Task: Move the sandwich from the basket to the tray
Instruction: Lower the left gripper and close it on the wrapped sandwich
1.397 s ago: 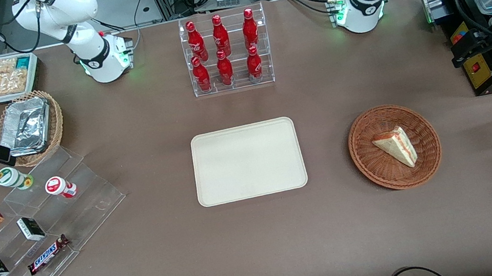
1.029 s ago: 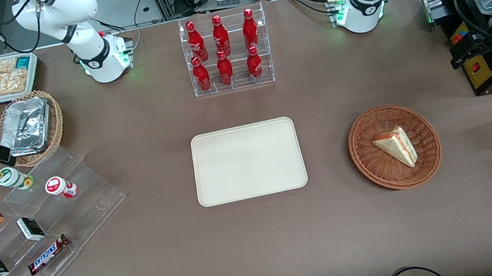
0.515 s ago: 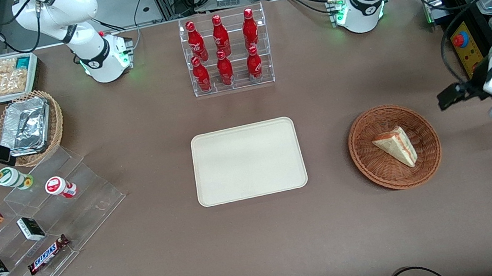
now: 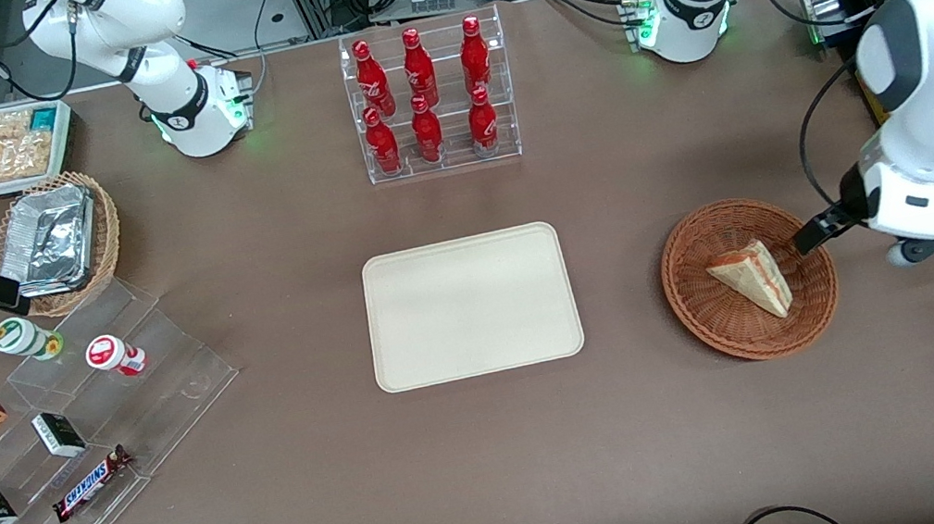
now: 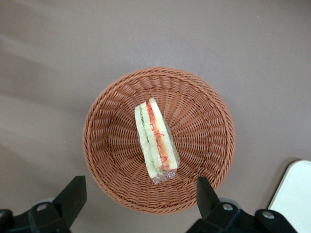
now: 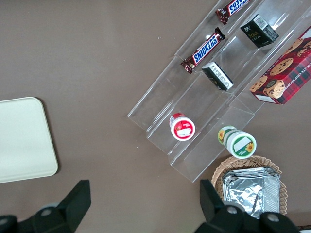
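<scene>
Overhead, tool [image 5: 138, 196] gapes — sandwich [image 5: 155, 141] alone in basket [image 5: 204, 116].

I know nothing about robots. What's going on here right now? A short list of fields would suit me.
sandwich: lying in the basket, untouched
basket: round woven wicker, on the table beside the tray, toward the working arm's end
tray: cream, nothing on it
hand: open, hovering above the basket with the sandwich between its fingers' line, holding nothing
job so far: sandwich not yet picked up
likely next move: lower onto the sandwich and close
</scene>
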